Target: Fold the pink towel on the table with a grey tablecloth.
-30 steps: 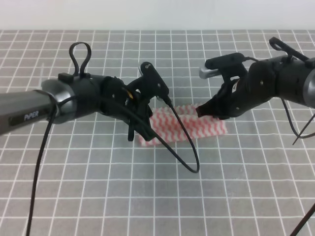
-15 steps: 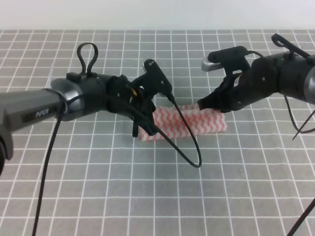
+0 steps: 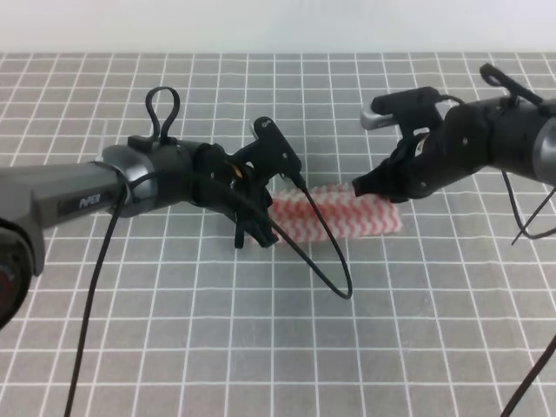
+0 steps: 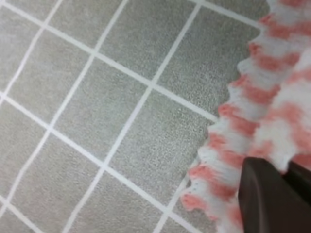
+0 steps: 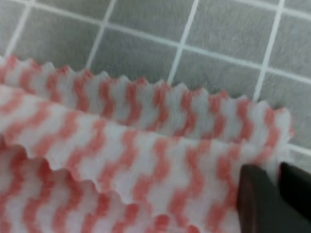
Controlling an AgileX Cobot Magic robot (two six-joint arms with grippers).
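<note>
The pink towel [image 3: 343, 215] lies folded into a narrow strip on the table with a grey tablecloth [image 3: 261, 347]. My left gripper [image 3: 261, 231] is at the towel's left end, shut on its serrated edge. In the left wrist view the towel [image 4: 262, 111] fills the right side, and the gripper [image 4: 284, 167] pinches its edge at the bottom right. My right gripper [image 3: 359, 187] is at the towel's back edge, right of the middle, shut on it. In the right wrist view the towel [image 5: 136, 141] shows several stacked layers, with the gripper [image 5: 278, 171] pinching its right edge.
Black cables hang from both arms; the left arm's cable loops down in front of the towel [image 3: 334, 278]. White-lined grey cloth [image 4: 97, 97] stretches all around the towel. A pale wall edge runs along the back [image 3: 278, 26].
The left gripper has shifted slightly right and away along the towel's left end. The right gripper has moved a little right and up. The towel strip looks narrower.
</note>
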